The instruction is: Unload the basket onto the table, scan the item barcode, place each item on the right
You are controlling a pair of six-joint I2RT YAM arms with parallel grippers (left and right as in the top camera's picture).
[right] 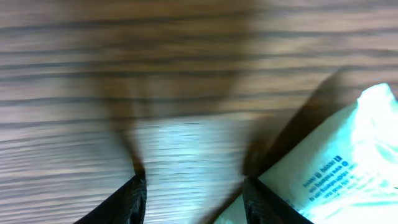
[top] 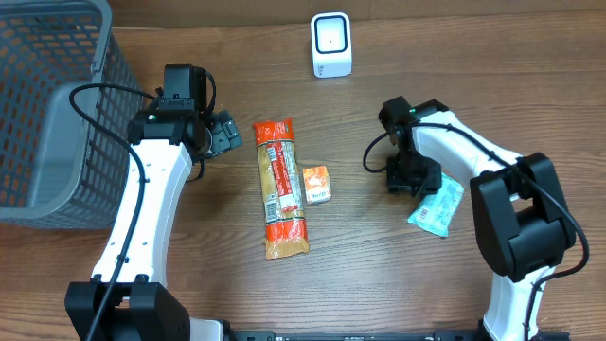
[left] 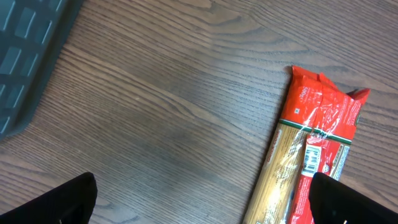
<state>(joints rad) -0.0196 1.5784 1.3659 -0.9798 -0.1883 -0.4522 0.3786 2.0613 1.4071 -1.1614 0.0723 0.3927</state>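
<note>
A white barcode scanner (top: 331, 44) stands at the back of the table. A long red and clear pasta pack (top: 281, 189) lies mid-table with a small orange box (top: 316, 184) beside it. A pale teal pouch (top: 437, 206) lies to the right. My right gripper (top: 415, 177) hovers low at the pouch's upper left end. In the right wrist view it (right: 194, 182) is open over bare wood, and the pouch (right: 336, 162) lies just outside its right finger. My left gripper (top: 225, 133) stands wide open left of the pasta pack (left: 314, 149), holding nothing (left: 202, 180).
A grey plastic basket (top: 57, 114) fills the left back corner, close behind the left arm. Its edge (left: 25, 56) shows in the left wrist view. Bare wooden tabletop lies between the pasta pack and the pouch, and in front of both.
</note>
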